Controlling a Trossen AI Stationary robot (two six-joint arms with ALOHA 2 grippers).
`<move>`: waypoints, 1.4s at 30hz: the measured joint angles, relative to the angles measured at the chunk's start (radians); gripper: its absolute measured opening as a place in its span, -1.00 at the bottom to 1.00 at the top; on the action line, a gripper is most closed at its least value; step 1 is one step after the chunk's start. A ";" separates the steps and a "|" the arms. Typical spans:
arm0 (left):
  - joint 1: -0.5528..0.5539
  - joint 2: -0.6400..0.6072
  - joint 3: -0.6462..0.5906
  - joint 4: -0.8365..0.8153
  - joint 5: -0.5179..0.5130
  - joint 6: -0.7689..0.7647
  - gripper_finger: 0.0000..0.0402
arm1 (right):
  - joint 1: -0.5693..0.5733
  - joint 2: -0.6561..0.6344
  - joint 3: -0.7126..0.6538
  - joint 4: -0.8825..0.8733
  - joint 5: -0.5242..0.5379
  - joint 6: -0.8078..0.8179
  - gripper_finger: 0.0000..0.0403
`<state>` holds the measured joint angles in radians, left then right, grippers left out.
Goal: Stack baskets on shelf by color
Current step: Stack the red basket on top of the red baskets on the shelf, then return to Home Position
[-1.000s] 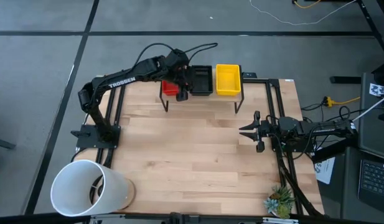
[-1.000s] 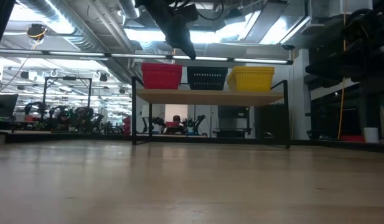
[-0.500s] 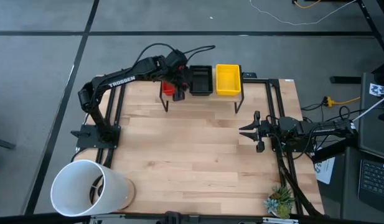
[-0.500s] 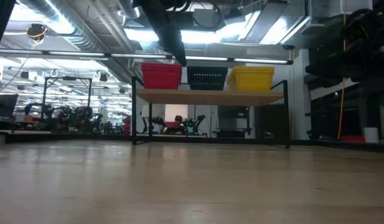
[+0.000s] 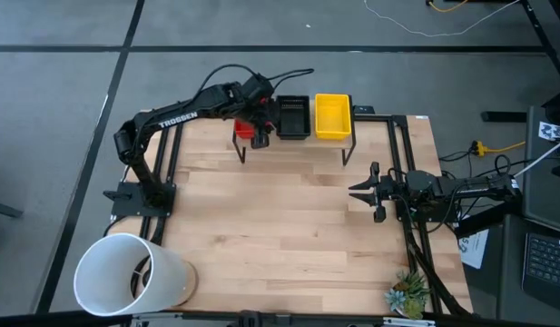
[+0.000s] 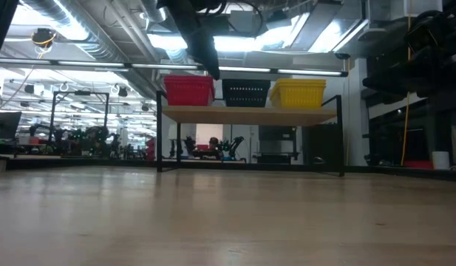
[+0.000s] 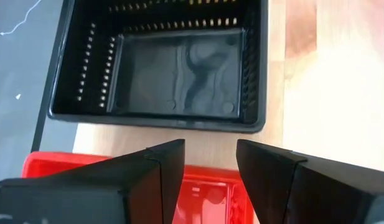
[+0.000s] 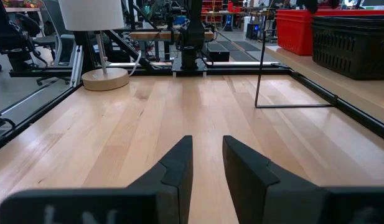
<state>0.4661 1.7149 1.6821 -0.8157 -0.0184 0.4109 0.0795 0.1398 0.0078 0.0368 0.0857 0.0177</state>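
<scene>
The shelf [image 5: 294, 136] stands at the far edge of the tabletop [image 5: 289, 227], and along its plank sit three sets of baskets in a row: red baskets [image 6: 188, 90] at the left arm's end, black baskets [image 6: 246, 92] in the middle, yellow baskets [image 6: 297, 93] at the other end. Seen from the low camera each colour sits level on the light wood top, the three close side by side with narrow gaps between them.

The left gripper [image 5: 261, 127] reaches out over the shelf, hanging above the seam between the red and the black baskets. Its wrist camera looks down on the open black basket [image 7: 160, 65] and, nearer, the rim of the red one [image 7: 198, 190] — a strip of bare plank shows between the two. The jaws stand apart with nothing between them, and they touch neither basket. In the low view the arm's dark finger [image 6: 205, 48] slants down above the red stack without meeting it.

The right gripper [image 5: 366, 192] waits low over the tabletop's right side, well apart from the shelf, pointing across the wood — its jaws are slightly parted and empty [image 8: 207, 165].

A lamp with a large white shade stands upright at the near left corner of the tabletop, and a small green plant [image 5: 408, 292] sits at the near right corner.
</scene>
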 joint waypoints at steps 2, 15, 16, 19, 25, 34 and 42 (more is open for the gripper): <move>-0.003 0.000 0.000 0.011 0.000 -0.008 -0.31 | 0.000 0.000 0.000 0.000 0.000 0.000 -0.56; -0.007 -0.025 0.042 -0.001 -0.118 0.053 -0.31 | 0.000 0.000 0.000 0.000 0.000 0.000 -0.56; 0.001 -0.030 0.043 -0.028 -0.119 0.053 -0.31 | 0.000 0.000 0.000 0.000 0.000 0.000 -0.56; 0.017 -0.052 0.051 -0.124 -0.077 0.038 -0.31 | 0.000 0.000 0.000 0.000 0.000 0.000 -0.56; 0.079 -0.158 -0.042 -0.231 0.244 -0.041 -0.31 | 0.000 0.000 0.000 0.000 0.000 0.000 -0.56; -0.008 -0.495 -0.657 0.353 0.270 -0.145 -0.31 | 0.000 0.000 0.000 0.000 0.000 0.000 -0.56; -0.082 -0.826 -1.217 1.023 0.102 -0.327 -0.31 | 0.000 0.000 0.000 0.001 0.000 0.000 -0.56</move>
<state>0.3841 0.8889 0.4649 0.2073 0.0840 0.0842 0.0795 0.1398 0.0078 0.0376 0.0856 0.0174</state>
